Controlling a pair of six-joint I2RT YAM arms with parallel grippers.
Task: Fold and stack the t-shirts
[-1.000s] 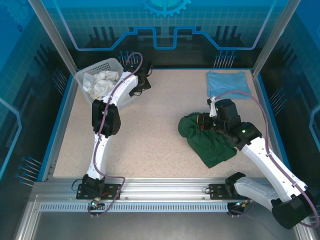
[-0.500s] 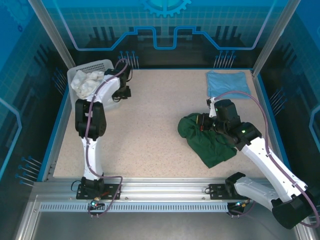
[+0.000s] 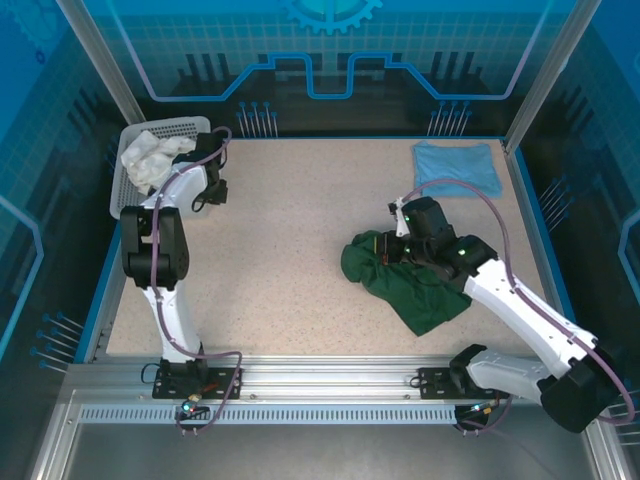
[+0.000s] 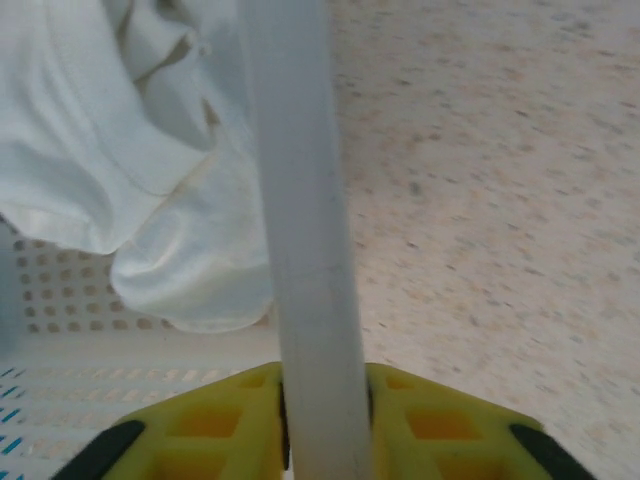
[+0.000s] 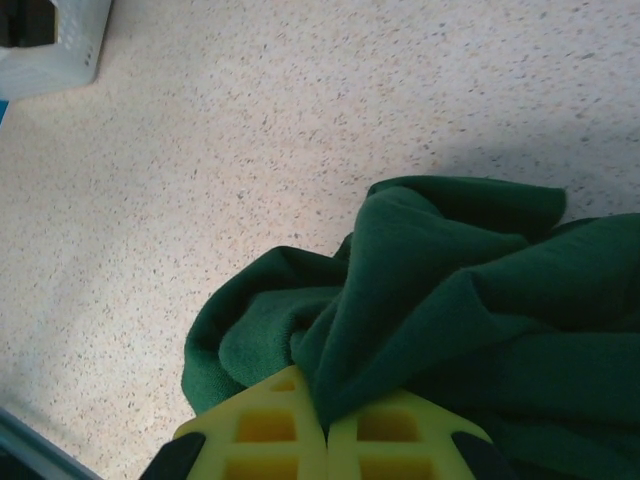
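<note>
Green t-shirt [image 3: 425,300] lies diagonal; right tool [image 5: 326,418] pinches it, left tool [image 4: 322,400] pinches basket [image 3: 185,127].

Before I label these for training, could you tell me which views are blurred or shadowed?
Left wrist: soft all over, the basket rim close to the lens and the white cloth smeared. Right wrist: the green t-shirt crisp, a dim shadow on the table beyond it. Top external: sharp, evenly lit.

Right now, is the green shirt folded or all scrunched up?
Scrunched up. The green t-shirt lies in a rumpled heap, and the right gripper pinches a bunch of it.
</note>
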